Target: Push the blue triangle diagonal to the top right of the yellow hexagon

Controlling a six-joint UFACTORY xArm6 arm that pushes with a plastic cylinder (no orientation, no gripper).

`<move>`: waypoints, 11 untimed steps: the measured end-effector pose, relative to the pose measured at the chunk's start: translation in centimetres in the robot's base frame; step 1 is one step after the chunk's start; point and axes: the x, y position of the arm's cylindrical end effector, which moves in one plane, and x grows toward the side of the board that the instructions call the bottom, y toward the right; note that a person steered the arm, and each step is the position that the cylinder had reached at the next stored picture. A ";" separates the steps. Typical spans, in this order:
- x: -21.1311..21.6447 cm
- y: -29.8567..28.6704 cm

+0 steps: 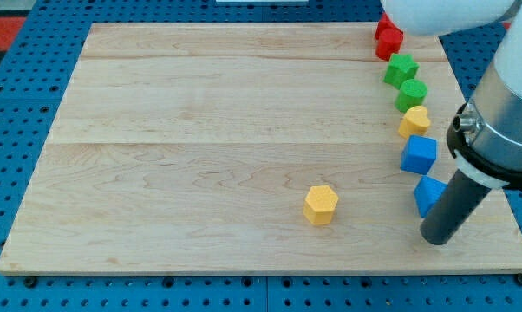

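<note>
The yellow hexagon (pixel 320 204) lies on the wooden board (pixel 200 130), right of the middle and near the view's bottom. The blue triangle (pixel 427 192) lies at the board's right side, partly hidden behind my rod. My tip (pixel 435 239) rests on the board just below the blue triangle, close to it or touching it, and well to the right of the yellow hexagon.
A line of blocks runs down the right edge: a red block (pixel 387 39), a green star (pixel 401 68), a green block (pixel 412 94), a yellow heart (pixel 414 121), a blue cube (pixel 419 154). The arm's body (pixel 504 113) covers the right corner.
</note>
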 end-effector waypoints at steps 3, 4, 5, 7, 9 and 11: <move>0.1 1.6; 0.3 1.8; 0.7 1.9; 1.6 8.4; -1.8 7.5; -4.5 -1.2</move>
